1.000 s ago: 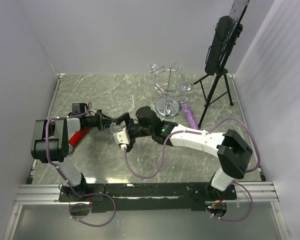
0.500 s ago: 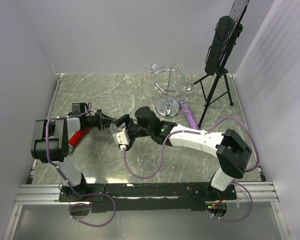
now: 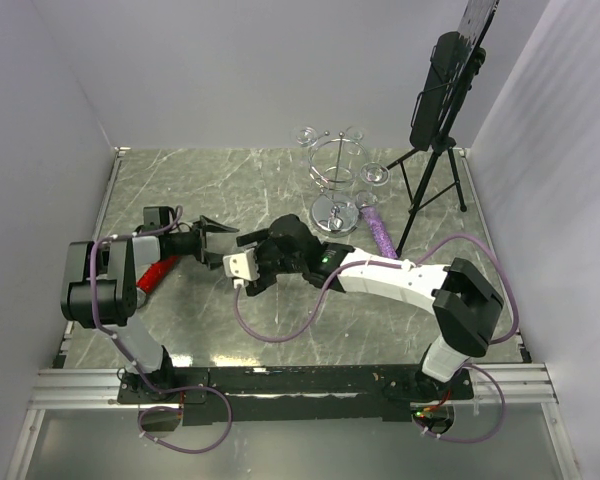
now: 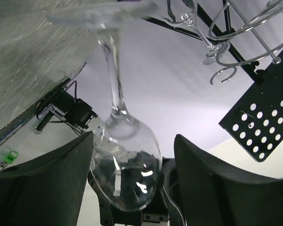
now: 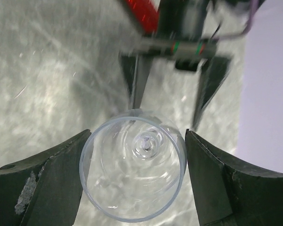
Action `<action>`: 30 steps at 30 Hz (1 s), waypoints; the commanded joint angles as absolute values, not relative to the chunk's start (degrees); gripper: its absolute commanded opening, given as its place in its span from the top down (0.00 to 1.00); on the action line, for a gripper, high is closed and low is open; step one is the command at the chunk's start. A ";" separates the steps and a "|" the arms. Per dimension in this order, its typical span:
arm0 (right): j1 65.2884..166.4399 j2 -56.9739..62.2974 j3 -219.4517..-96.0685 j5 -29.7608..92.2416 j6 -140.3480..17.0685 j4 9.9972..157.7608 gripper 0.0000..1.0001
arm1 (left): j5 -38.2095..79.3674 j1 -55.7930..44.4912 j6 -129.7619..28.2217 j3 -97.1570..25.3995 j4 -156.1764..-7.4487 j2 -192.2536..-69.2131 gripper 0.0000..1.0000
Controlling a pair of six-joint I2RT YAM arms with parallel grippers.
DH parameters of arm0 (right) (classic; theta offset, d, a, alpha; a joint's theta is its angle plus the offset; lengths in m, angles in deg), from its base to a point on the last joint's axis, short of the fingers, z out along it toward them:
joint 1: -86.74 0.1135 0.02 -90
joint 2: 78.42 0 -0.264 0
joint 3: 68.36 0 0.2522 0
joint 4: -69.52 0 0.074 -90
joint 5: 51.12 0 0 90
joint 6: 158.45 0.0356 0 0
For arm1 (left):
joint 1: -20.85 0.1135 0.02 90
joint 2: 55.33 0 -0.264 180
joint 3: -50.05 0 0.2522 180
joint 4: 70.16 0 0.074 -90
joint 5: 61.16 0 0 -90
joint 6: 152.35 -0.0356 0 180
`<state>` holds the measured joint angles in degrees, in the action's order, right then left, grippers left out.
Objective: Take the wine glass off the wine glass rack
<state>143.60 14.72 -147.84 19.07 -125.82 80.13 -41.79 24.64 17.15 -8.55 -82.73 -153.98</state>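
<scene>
Grey marbled counter (image 3: 180, 180), white walls. Midway across it, well apart from the rack (image 3: 335, 180), the glass (image 5: 133, 172) is held on its side between the two arms. Right fingers (image 5: 47, 183) clasp the bowl on two sides; left fingers (image 4: 52, 174) stand spread, not pinching. Light, rigid, slick and brittle, I judge: grip the bowl gently, or the stem near the bowl, never squeezing hard.

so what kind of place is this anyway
Most likely a robot test cell, not a bar: plain white walls box in a marble-patterned tabletop, the left arm and right arm are bolted to a metal rail at its near edge, and a black tripod stand occupies the far right corner.
</scene>
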 commanded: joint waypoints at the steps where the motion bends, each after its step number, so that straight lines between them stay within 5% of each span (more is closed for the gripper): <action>1: 142.73 9.74 -152.44 24.02 -119.53 84.41 0.58 | -40.77 25.77 15.70 -7.66 -82.25 -150.43 0.26; 14: 129.29 -6.49 -153.33 24.12 -95.10 109.11 0.60 | -37.17 29.46 8.84 -7.39 -85.76 -147.88 0.25; 23: 117.25 -23.91 -139.01 25.35 -89.90 111.85 0.60 | -35.23 31.13 -0.20 -12.13 -91.91 -150.16 0.25; 30: 114.60 -26.04 -134.33 19.92 -88.84 107.11 0.60 | -34.79 31.57 -3.90 -12.58 -92.97 -150.86 0.25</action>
<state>114.81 -25.45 -134.22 24.53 -90.39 112.67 -35.23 31.09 0.08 -11.00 -91.03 -150.07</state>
